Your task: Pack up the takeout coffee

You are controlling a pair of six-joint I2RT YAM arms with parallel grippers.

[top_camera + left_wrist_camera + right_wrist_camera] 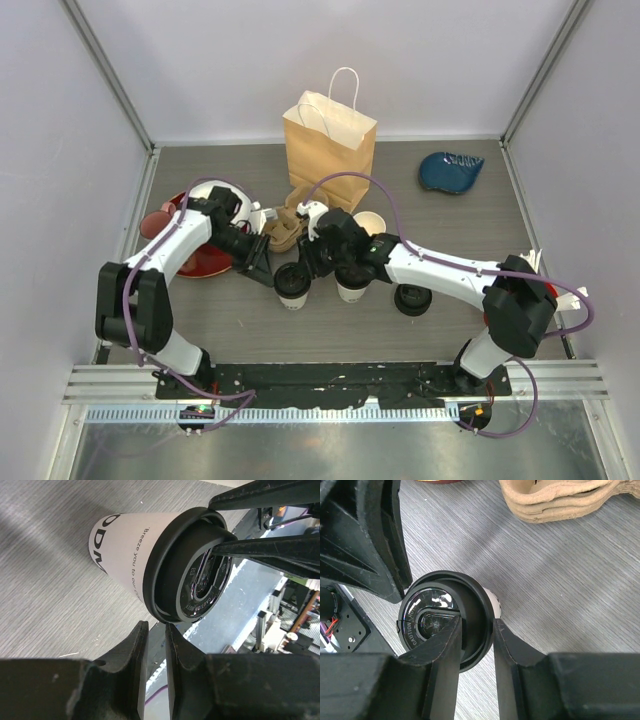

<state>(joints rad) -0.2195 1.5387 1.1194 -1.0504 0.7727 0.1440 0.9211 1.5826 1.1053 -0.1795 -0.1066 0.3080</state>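
Right tool (pixel 476 626) pinches the nine-o'clock cup (pixel 293 285) by its lid rim (pixel 481 602), probably for lifting; left tool (pixel 156 630), nearly closed and empty, flanks it.

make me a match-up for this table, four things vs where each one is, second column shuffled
1 brown paper bag with white handles
2 dark blue dish
3 stack of black plastic lids
4 left white paper cup with black lid

a back right
b pinched at the lid rim by the right gripper
c upright at back centre
d near side of the right arm

Pairs: 1-c, 2-a, 3-d, 4-b
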